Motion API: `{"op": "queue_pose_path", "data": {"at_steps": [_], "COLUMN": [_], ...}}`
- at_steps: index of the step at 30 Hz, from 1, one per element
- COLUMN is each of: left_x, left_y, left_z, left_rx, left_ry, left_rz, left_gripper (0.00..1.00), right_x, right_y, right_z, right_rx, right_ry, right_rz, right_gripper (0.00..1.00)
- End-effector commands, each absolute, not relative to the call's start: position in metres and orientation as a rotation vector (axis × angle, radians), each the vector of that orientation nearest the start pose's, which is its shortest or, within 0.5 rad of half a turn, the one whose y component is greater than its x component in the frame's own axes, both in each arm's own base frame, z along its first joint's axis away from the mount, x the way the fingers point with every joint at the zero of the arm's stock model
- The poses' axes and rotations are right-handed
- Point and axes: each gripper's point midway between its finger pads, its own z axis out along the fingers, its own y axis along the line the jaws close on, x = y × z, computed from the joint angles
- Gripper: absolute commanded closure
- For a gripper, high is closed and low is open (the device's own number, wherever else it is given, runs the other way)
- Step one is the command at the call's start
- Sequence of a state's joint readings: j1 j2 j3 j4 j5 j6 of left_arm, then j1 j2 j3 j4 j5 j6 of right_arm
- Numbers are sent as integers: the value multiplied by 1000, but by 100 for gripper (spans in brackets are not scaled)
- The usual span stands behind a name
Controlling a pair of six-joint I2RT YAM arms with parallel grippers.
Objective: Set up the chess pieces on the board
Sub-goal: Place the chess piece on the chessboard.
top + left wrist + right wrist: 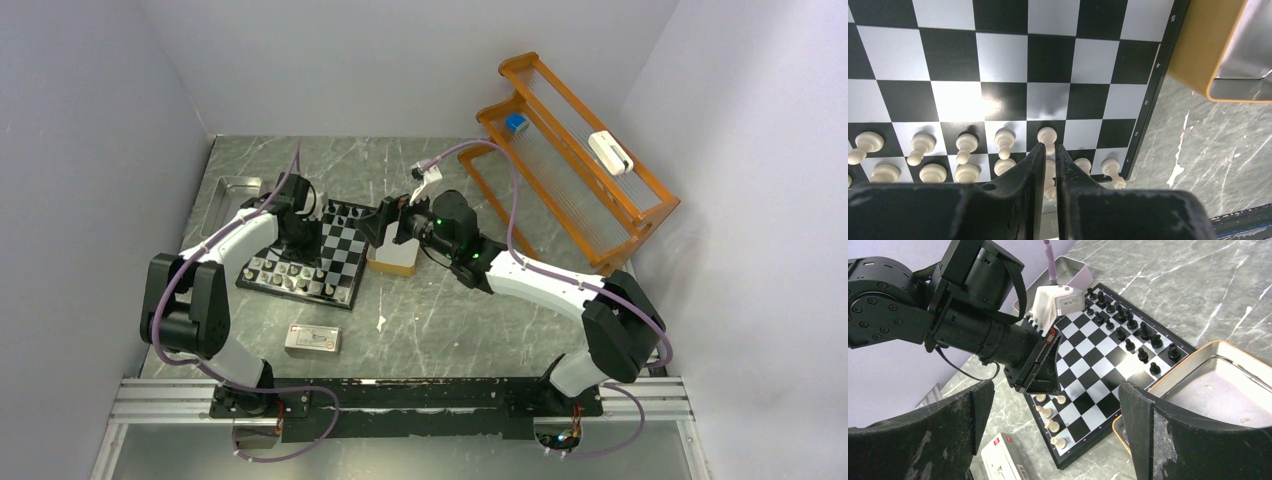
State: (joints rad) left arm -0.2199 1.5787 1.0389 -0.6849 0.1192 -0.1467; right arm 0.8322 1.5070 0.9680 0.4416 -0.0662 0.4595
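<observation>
The board [343, 262] lies left of centre on the marble table. White chess pieces [923, 145] fill its two near rows in the left wrist view. Black chess pieces [1128, 332] stand along the far side in the right wrist view. My left gripper [1048, 146] hangs low over the board [1003, 55], its jaws shut on the stem of a white pawn [1047, 135] in the second row. The left gripper [295, 245] is over the white side. My right gripper [1055, 390] is wide open and holds nothing, hovering by the board's right edge [1108, 440].
An open tan box [392, 258] with a metal lining sits against the board's right side, under the right gripper [390, 225]. A white-and-red carton [313, 339] lies in front of the board. A metal tray [232, 190] sits far left, an orange rack [570, 160] far right.
</observation>
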Motion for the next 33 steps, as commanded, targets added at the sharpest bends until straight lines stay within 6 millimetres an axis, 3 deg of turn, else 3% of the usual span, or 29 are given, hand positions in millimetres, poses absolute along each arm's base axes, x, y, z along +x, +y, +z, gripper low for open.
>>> {"op": "queue_pose_path", "data": {"at_steps": [1,7,18,33], "left_x": [319,324,309,301], "left_y": [-110,-110,-113,-109], "left_z": [82,74,44,30], "left_rx": [150,146,176,169], "left_ry": [2687,2701,2782,2828], "left_rz": [-329,-321,-359,-329], "left_gripper": [81,84,91,91], "right_x": [307,306,306,305], "right_y": [375,373,375,372], "right_z": [256,258,257,261], "right_rx": [-366,-361,-365,-366], "right_ry": [1687,1679,1683,1673], "right_rz": [1013,1012,1017,1014], "right_gripper": [0,0,0,0]}}
